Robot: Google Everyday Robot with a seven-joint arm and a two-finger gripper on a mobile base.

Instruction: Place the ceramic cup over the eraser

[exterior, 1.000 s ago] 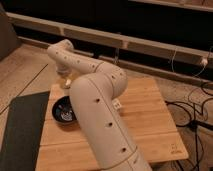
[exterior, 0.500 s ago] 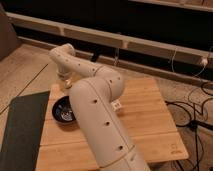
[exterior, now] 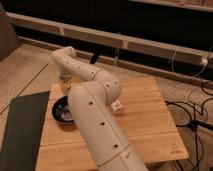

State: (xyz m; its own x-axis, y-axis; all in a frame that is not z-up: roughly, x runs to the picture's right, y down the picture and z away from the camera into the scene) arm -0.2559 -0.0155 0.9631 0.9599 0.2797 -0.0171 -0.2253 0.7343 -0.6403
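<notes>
My gripper [exterior: 65, 84] hangs down from the wrist over the far left corner of the wooden table [exterior: 145, 115], just behind the black bowl [exterior: 61, 110]. A pale shape sits right at its tip; I cannot tell whether that is the ceramic cup or part of the gripper. The eraser does not show; the arm or the gripper may hide it. My thick white arm [exterior: 95, 110] crosses the left half of the table and covers much of it.
A small white object [exterior: 117, 106] lies on the table beside the arm's elbow. A dark mat [exterior: 20, 125] covers the floor left of the table. Cables [exterior: 192, 107] run on the floor at the right. A low rail [exterior: 150, 47] runs behind.
The wrist and gripper have sunk a little, straight down over the table's far left corner. The bowl and the white object have not moved.
</notes>
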